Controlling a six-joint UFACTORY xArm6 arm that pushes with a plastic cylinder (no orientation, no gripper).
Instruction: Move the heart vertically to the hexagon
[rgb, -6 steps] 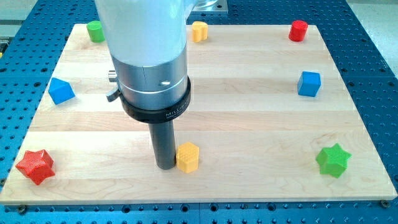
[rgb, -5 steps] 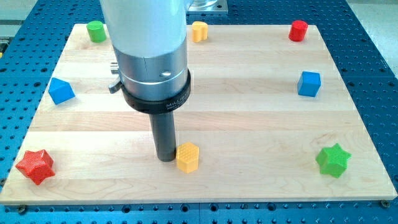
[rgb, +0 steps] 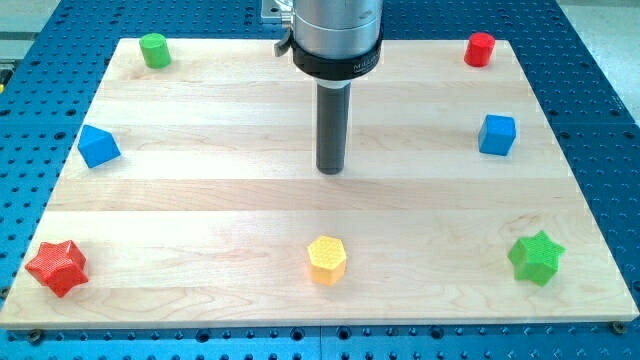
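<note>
The yellow hexagon (rgb: 327, 260) lies near the view's bottom, about the middle of the wooden board (rgb: 200, 200). My tip (rgb: 331, 171) rests on the board straight above the hexagon in the view, well apart from it. The yellow heart does not show; the arm's body covers the spot at the board's top edge where it lay in the earlier frames.
A green cylinder (rgb: 153, 49) sits at the top left and a red cylinder (rgb: 480, 48) at the top right. A blue cube (rgb: 497, 134) is at the right, a blue block (rgb: 98, 146) at the left. A red star (rgb: 56, 267) and a green star (rgb: 536, 256) sit at the bottom corners.
My tip has left the hexagon's left side and moved up and right to the board's middle. The hexagon has shifted a little right and down. The arm now hides the heart.
</note>
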